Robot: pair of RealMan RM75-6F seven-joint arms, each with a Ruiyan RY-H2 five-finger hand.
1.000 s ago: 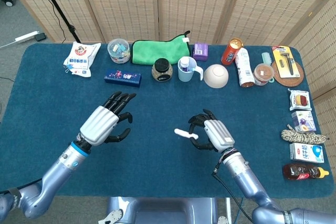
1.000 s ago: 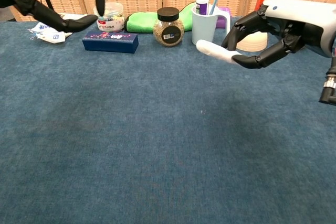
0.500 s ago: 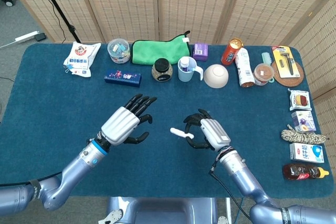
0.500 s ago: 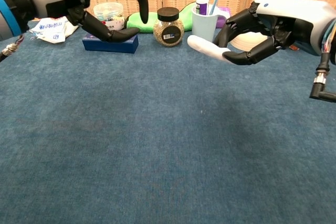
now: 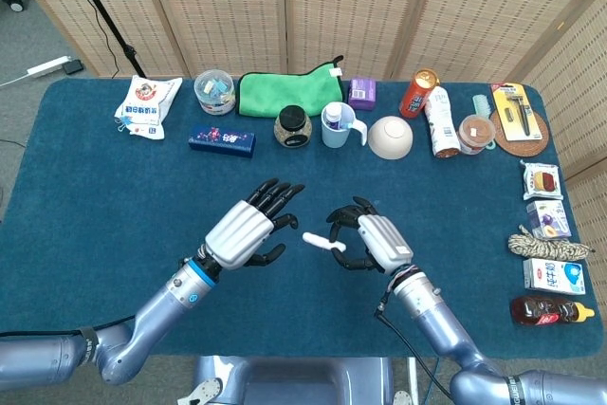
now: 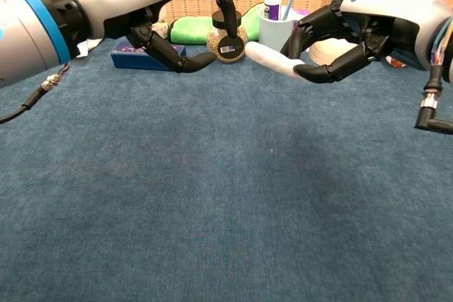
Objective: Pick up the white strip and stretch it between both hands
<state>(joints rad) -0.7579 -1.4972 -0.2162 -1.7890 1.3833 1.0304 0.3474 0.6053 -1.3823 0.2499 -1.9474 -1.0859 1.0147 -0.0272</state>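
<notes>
My right hand [image 5: 370, 242] [image 6: 354, 30] holds the white strip [image 5: 322, 242] [image 6: 272, 60] above the middle of the table, pinched between thumb and fingers. The strip's free end sticks out to the left. My left hand [image 5: 248, 232] [image 6: 163, 5] hovers just left of that free end, fingers spread and nothing in it. A small gap separates its fingertips from the strip in both views.
Along the far edge of the blue table [image 5: 95, 196] stand a blue box [image 5: 221, 139], a jar [image 5: 293, 127], a cup [image 5: 338, 125], a bowl [image 5: 390, 137], a green cloth [image 5: 285, 92] and a red can [image 5: 417, 92]. Packets and a rope [image 5: 545, 246] line the right edge.
My left hand has swept right, from the table's left side to just beside the strip's free end. My right hand has shifted slightly left with the strip.
</notes>
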